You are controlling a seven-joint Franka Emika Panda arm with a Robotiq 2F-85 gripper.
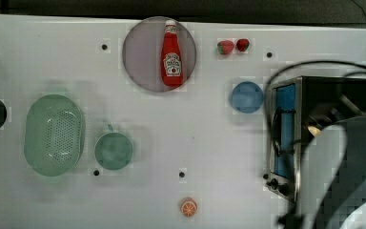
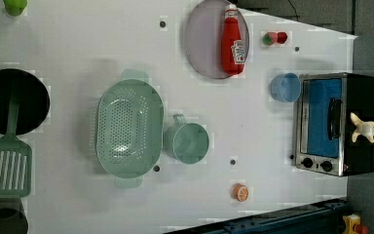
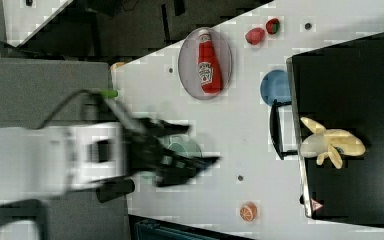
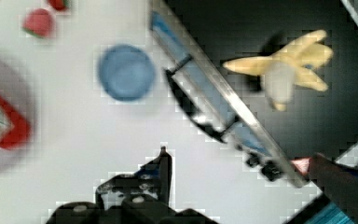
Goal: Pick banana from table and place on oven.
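Lying on the black top of the oven (image 3: 350,100), free of any grip: the banana (image 3: 331,144), peeled with its skin flaps splayed out, near the front edge above the handle. Looking done as far as the placing goes, with only the retreat left by this reading. Hanging wide open and holding nothing over the table (image 3: 260,165): the gripper (image 3: 200,162), well apart from the banana, at 9 o'clock from it in the right view.

Sitting empty closest to the gripper in the right view: the green mug (image 2: 189,141). Lying empty just beside the mug at 9 o'clock in the left view: the green colander (image 2: 129,134). Standing empty just off the oven's corner: the blue round dish (image 3: 275,86). Carrying 1 ketchup bottle (image 3: 208,62) laid flat: the grey plate (image 3: 189,65). Resting farther off on the left view's left: a dark pan (image 2: 12,100), contents too dark for telling.
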